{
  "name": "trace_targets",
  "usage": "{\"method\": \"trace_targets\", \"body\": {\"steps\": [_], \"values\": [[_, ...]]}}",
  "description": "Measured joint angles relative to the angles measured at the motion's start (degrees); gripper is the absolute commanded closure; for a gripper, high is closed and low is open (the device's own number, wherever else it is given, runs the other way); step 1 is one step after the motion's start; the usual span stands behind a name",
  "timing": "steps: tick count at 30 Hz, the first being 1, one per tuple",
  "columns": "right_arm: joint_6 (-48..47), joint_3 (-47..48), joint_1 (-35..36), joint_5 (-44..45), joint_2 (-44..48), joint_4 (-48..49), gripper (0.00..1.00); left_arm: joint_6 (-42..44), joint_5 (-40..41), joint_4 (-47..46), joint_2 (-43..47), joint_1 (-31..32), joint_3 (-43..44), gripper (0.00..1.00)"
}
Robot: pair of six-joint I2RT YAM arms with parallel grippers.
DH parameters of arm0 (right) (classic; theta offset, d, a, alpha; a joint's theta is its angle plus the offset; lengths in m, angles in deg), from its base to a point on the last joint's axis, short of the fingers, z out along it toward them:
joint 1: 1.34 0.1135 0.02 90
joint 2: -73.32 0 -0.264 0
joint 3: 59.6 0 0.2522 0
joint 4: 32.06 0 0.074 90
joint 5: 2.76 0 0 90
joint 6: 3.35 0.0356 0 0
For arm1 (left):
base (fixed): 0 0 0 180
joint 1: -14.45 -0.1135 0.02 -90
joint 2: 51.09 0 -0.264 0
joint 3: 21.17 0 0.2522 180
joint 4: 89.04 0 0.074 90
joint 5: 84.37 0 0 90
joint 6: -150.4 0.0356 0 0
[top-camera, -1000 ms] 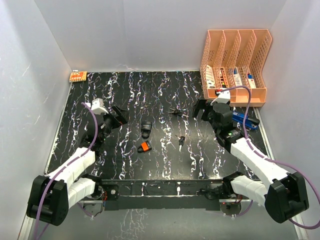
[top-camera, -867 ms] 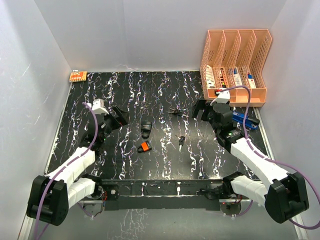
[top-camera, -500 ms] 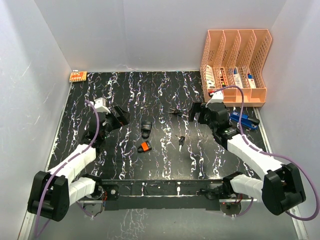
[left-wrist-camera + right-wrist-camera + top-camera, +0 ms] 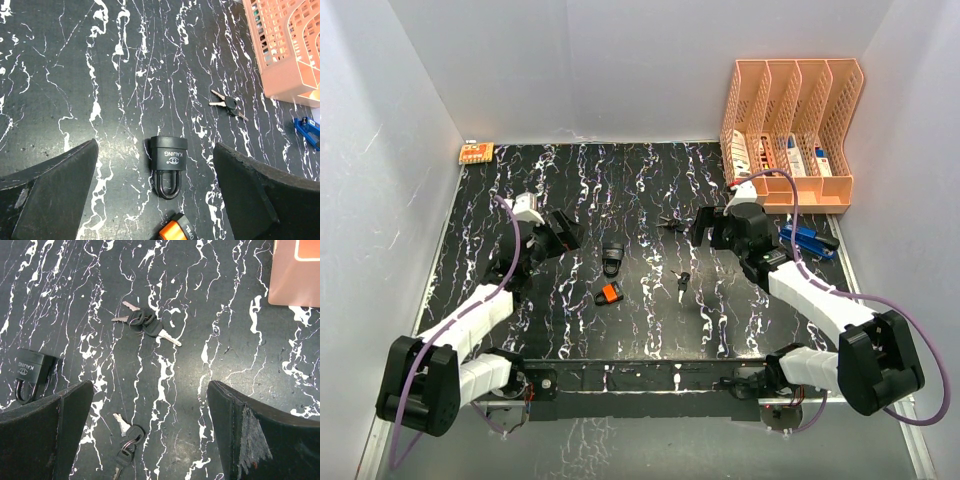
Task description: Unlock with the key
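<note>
Now the right gripper (image 4: 708,226), released and empty, has swung in so the key bunch (image 4: 145,326) lies just ahead of it; the left gripper (image 4: 563,232), equally released, faces the padlock (image 4: 169,156).

Our count: 2 padlocks, 2 bunches of keys, 1 rack, 2 odd items.
We count 2 padlocks, 1 black padlock (image 4: 169,160) and 1 orange padlock (image 4: 609,293); 2 bunches of keys, where the far bunch (image 4: 145,326) shows 3 blades and the near bunch (image 4: 127,437) shows at least 2; 1 peach file rack (image 4: 790,130) with 4 slots; 1 blue object (image 4: 807,240) just in front of that rack; and 1 small orange board (image 4: 476,152) in the far left corner.
</note>
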Motion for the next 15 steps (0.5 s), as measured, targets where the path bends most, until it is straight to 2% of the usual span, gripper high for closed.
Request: {"method": "trace_targets", "body": {"steps": [15], "values": [[0.5,0.0,0.0,0.0,-3.5,0.1,0.02,0.9,-3.6,-1.4,-3.4,0.2,0.5,0.03]]}}
